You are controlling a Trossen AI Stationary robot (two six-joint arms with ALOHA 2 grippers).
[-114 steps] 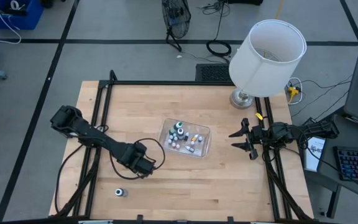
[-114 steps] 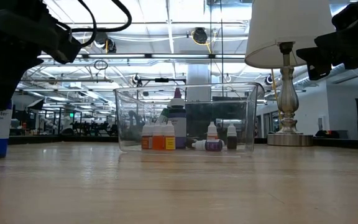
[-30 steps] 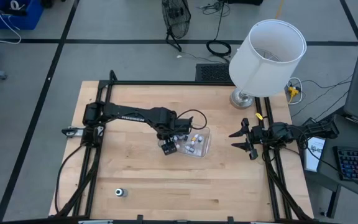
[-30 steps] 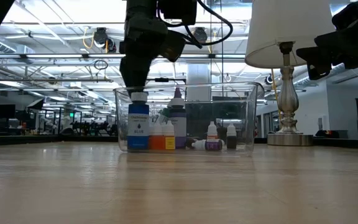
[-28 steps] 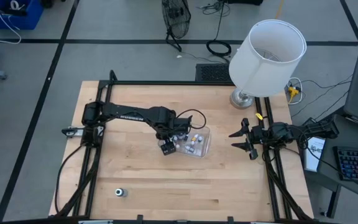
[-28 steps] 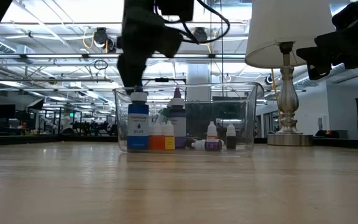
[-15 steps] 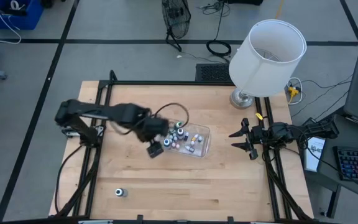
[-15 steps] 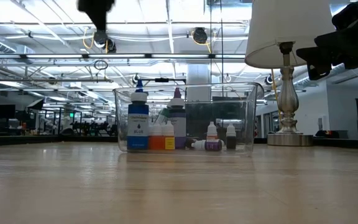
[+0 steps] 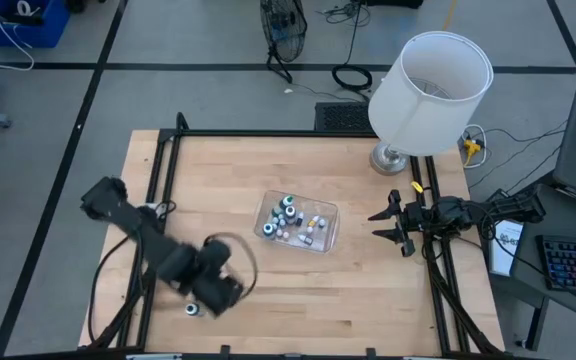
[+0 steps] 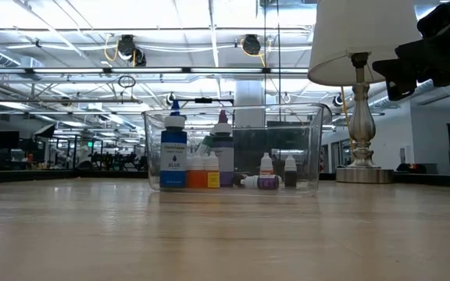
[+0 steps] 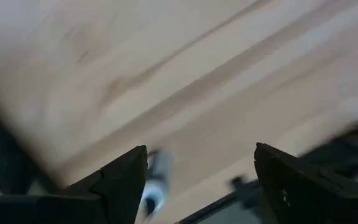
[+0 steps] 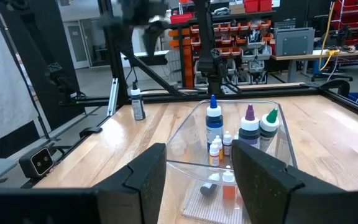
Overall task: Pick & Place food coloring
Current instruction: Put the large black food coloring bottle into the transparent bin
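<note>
The clear tub (image 9: pixel 332 212) sits mid-table and holds several small food coloring bottles. Among them a taller blue-labelled bottle (image 10: pixel 173 154) stands upright on the tub floor, and one small bottle (image 10: pixel 259 182) lies on its side. One lone bottle (image 9: pixel 193 309) stands upright on the wood near the table's near-left corner, also seen in the right wrist view (image 12: pixel 137 104). My left gripper (image 9: pixel 220 291) hovers open just right of it; its wrist view is blurred and shows the bottle (image 11: pixel 153 186) beside one finger. My right gripper (image 9: pixel 379 225) waits open at the table's right edge.
A table lamp with a white shade (image 9: pixel 430 90) stands at the far-right corner on a metal base (image 9: pixel 389 158). Black frame rails (image 9: pixel 164 170) run along the table's left, far and right sides. Bare wood lies between the tub and the near edge.
My left gripper has let go of the blue-labelled bottle, which stays standing in the tub. It rose clear of the tub and swung fast toward the near-left corner, ending beside the lone bottle. The right arm has kept still.
</note>
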